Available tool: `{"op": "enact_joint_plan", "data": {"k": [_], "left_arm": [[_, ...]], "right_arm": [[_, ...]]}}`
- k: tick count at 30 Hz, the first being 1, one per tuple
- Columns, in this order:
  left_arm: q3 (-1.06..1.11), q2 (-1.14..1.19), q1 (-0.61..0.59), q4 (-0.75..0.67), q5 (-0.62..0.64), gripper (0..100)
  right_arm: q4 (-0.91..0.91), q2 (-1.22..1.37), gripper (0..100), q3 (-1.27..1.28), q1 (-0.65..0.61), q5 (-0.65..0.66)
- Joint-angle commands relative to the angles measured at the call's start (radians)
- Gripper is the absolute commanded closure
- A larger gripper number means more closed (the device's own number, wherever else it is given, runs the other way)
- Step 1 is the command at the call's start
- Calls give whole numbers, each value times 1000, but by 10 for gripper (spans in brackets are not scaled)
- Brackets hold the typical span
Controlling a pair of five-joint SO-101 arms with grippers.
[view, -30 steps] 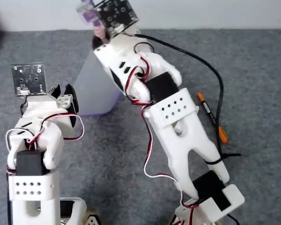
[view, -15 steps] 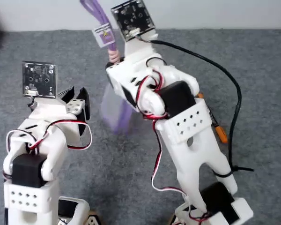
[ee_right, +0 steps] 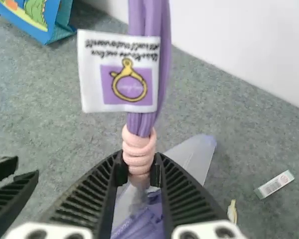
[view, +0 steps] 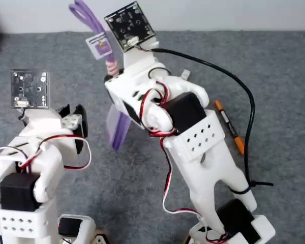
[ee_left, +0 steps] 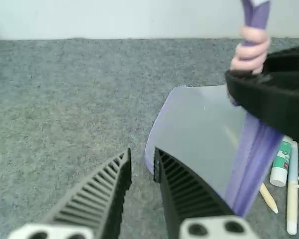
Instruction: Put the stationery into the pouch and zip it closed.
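Pouch (view: pixel 117 127) is hanging over the grey table (view: pixel 274 66) from the right gripper (ee_right: pixel 138 162), whose jaws are clamping its pink coil (ee_right: pixel 137 149).
A second ago it was hanging broad-side; now it is swinging and turning edge-on, so loading is likely getting harder. The left gripper (ee_left: pixel 142 154) is waiting just beside the pouch's edge, jaws narrowly parted and empty. An orange pen (view: pixel 229 127) is lying beyond the right arm, with a glue stick (ee_left: pixel 280 162) and pencil (ee_left: pixel 266 196) behind the pouch.
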Motion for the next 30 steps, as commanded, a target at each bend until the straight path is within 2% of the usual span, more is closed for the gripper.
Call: {"op": "enact_joint_plan", "data": {"k": [1, 6, 10, 20, 26, 30], "left_arm": [[-76, -15, 46, 52, 6, 924], [-117, -15, 117, 129, 6, 924], [-134, -15, 107, 164, 5, 924], [-124, -8, -114, 110, 6, 924], [99, -8, -126, -29, 6, 924], [366, -6, -112, -241, 9, 924]], "right_arm": [[58, -48, 991, -26, -33, -14], [77, -48, 991, -28, -41, -98], [-8, -47, 991, -41, -39, -124], [-64, -48, 991, -41, -39, -126], [-122, -42, 991, -43, -42, -126], [-229, -38, 991, -43, -42, -126]]}}
